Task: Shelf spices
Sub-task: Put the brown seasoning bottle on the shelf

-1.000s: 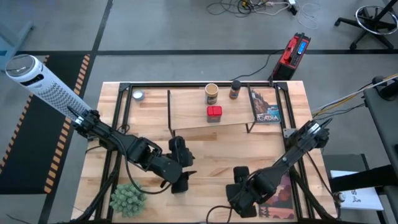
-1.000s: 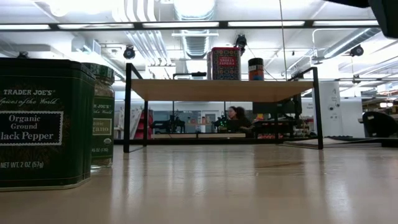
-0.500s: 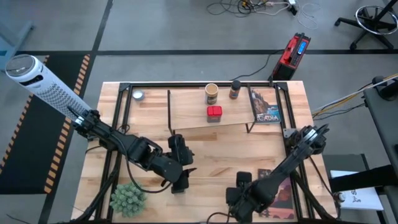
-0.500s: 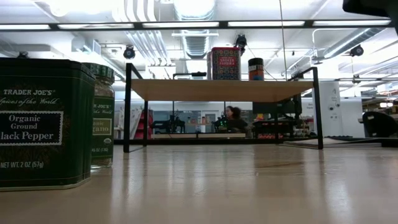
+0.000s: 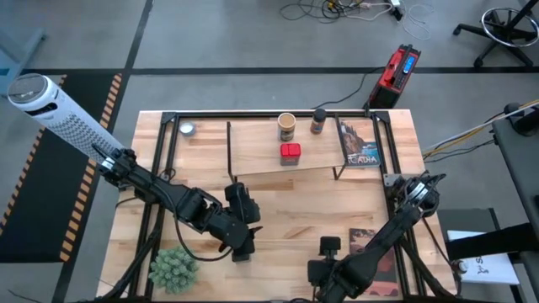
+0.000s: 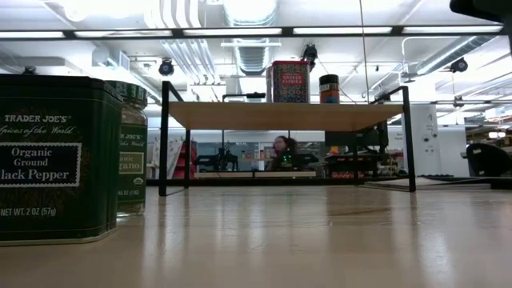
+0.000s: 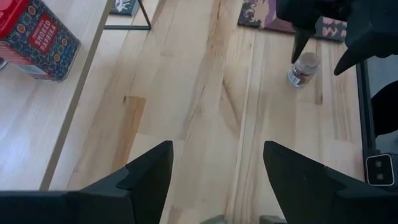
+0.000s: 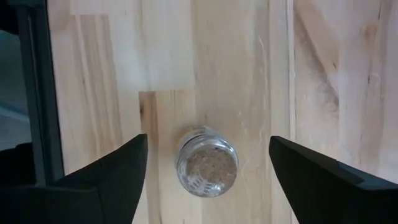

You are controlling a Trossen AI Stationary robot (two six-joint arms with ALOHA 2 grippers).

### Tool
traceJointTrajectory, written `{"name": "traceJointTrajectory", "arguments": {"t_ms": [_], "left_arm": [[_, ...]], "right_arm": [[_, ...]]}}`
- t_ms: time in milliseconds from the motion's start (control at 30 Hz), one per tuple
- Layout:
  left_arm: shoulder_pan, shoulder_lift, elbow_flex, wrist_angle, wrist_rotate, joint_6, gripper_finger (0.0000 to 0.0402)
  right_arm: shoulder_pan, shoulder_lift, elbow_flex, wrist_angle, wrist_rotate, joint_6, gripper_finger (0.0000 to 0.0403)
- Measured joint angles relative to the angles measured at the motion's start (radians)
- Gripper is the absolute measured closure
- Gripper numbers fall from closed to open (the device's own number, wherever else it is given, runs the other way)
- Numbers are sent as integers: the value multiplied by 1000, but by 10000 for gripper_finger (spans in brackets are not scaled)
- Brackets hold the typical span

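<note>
Right gripper (image 8: 205, 165) hovering with fingers spread directly above a small pale jar (image 8: 206, 160) standing on the table's near edge, left gripper (image 7: 214, 168) waiting spread mid-table, red tin (image 5: 290, 152) sitting on the shelf (image 5: 253, 147)

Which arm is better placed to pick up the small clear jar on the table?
The right. Its open claw hangs straight over the small jar, with one finger on each side. The left claw, also open, sits farther along the table, with the jar off ahead of it.
</note>
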Motion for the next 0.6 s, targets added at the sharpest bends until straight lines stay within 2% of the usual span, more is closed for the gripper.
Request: {"name": "traceJointTrajectory", "arguments": {"t_ms": [267,600], "left_arm": [[-2,0,-2,0,0,-9,162],[-3,0,-2,0,-4,-12,173]], "right_arm": [[5,12,-9,22,-2,19,95],[13,12,-119,129,-11,37,111]]}}
